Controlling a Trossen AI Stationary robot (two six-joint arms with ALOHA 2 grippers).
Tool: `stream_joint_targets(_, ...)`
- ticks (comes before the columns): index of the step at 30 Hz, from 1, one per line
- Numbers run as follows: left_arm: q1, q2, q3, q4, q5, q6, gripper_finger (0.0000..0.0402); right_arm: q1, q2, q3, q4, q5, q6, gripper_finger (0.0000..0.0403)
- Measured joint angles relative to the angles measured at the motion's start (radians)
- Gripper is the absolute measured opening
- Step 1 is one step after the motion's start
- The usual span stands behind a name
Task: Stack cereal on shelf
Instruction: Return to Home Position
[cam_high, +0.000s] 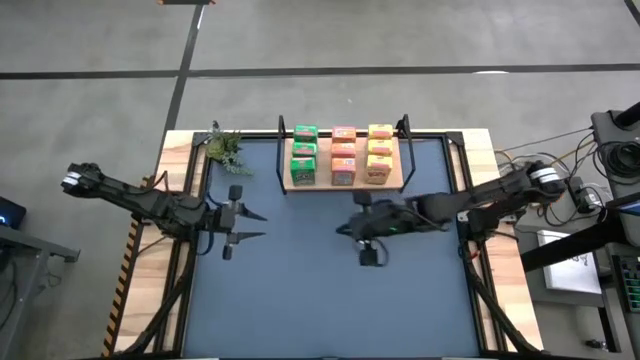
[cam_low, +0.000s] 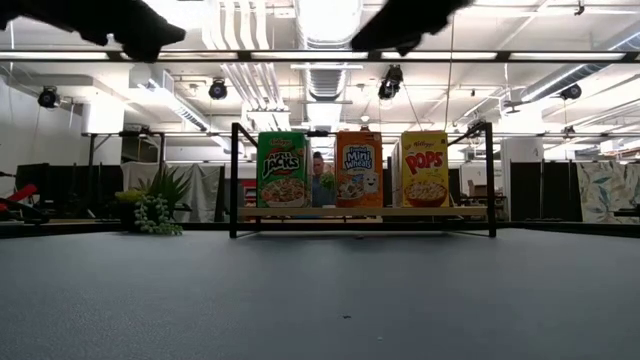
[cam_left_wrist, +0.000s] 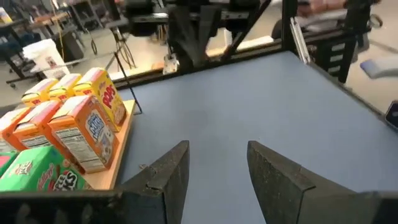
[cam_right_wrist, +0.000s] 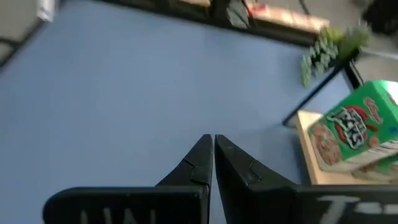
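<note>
Several small cereal boxes stand upright on the light-wood shelf (cam_high: 395, 182) at the table's far side: a green column (cam_high: 303, 155), a pink-red column (cam_high: 343, 158) and a yellow-orange column (cam_high: 380, 155). In the low view the front boxes, green (cam_low: 284, 170), pink-red (cam_low: 359, 170) and yellow (cam_low: 425, 170), rest on the board (cam_low: 300, 212) between black posts. My left gripper (cam_high: 258, 225) (cam_left_wrist: 217, 158) hovers open over the mat, left of and nearer than the shelf. My right gripper (cam_high: 341, 230) (cam_right_wrist: 213, 142) is shut and empty, above the mat just in front of the shelf.
A green plastic plant (cam_high: 225, 148) (cam_low: 158, 212) sits at the far-left corner of the dark-blue mat (cam_high: 300, 300). Black frame rails run along the table's sides. The mat in front of the shelf shows nothing on it.
</note>
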Motion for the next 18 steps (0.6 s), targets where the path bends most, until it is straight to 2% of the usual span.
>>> stream_joint_targets(4,0.000,-0.087,-0.075,0.121,0.004,-0.004,0.0129,0.052,-0.140,-0.218,0.219,0.000,-0.028,0.0009)
stream_joint_targets(10,0.000,-0.165,-0.200,0.344,0.105,0.014,0.0084,0.085,-0.335,-0.490,0.460,0.000,-0.067,0.0009)
stream_joint_targets(18,0.001,-0.252,-0.278,0.363,0.087,0.023,0.0023,0.084,-0.576,-0.694,0.528,0.002,-0.067,0.0009)
